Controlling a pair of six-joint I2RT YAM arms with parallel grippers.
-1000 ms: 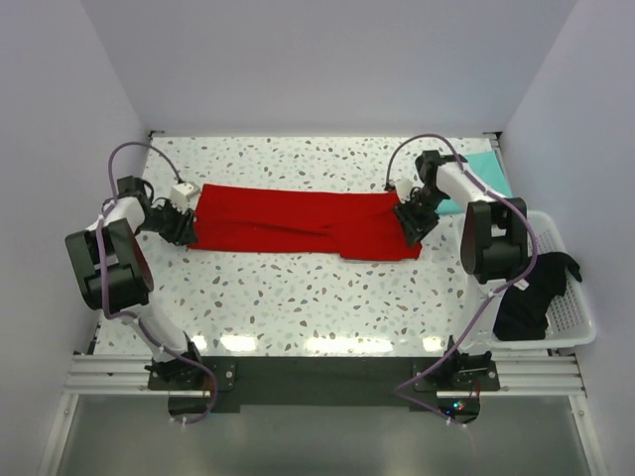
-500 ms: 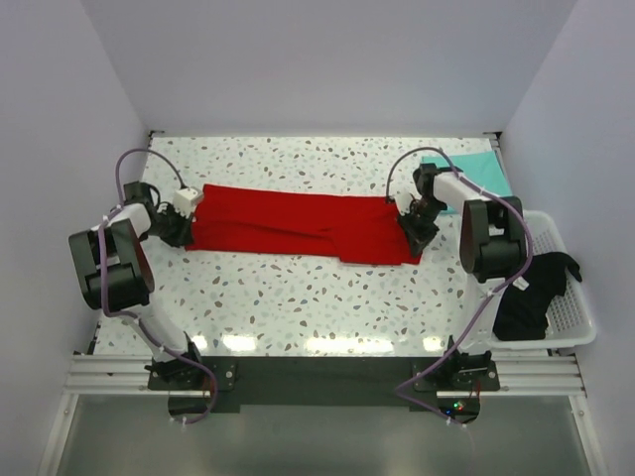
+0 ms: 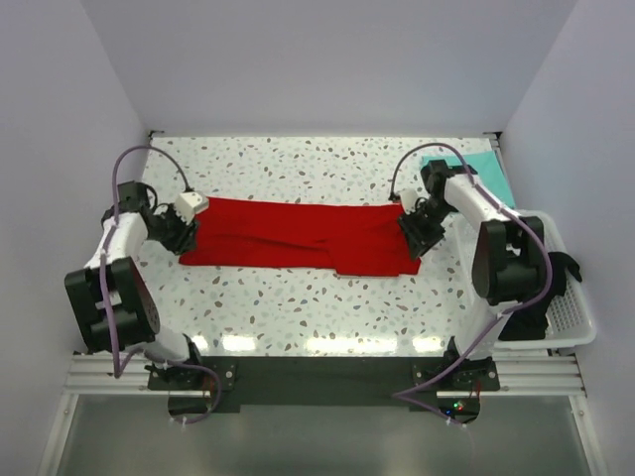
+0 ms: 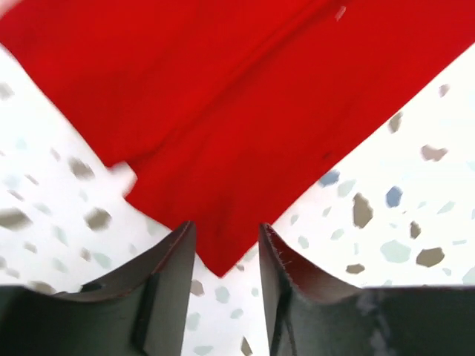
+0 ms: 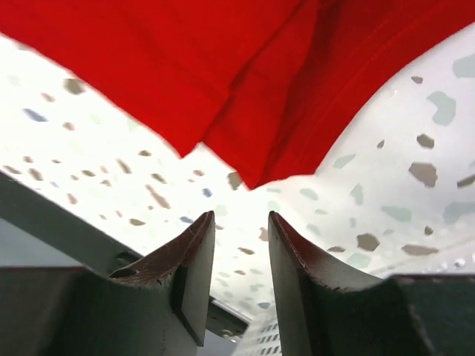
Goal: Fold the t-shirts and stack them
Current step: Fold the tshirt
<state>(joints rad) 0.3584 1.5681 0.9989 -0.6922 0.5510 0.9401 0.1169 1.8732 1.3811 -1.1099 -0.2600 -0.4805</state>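
In the top view, the red t-shirt [image 3: 298, 233] is seen spread in a long band across the middle of the speckled table [image 3: 298, 307]. The left gripper [image 3: 185, 234] is set at its left end and the right gripper [image 3: 413, 236] at its right end. The mint-teal t-shirt [image 3: 488, 169] is laid flat at the far right corner, behind the right arm. The black t-shirt [image 3: 531, 322] is draped in the white basket [image 3: 575, 319] at the table's right edge. The table is closed in on three sides by plain pale walls [image 3: 317, 69]. In the left wrist view, the two fingers [image 4: 171, 285] are held apart and released, and a pointed corner of the red cloth is found reaching into the gap between their tips, flat on the table, with nothing clamped. In the right wrist view, the fingers [image 5: 194, 271] are likewise parted and empty. A folded corner of the red cloth is seen just ahead of the gap, clear of both tips.
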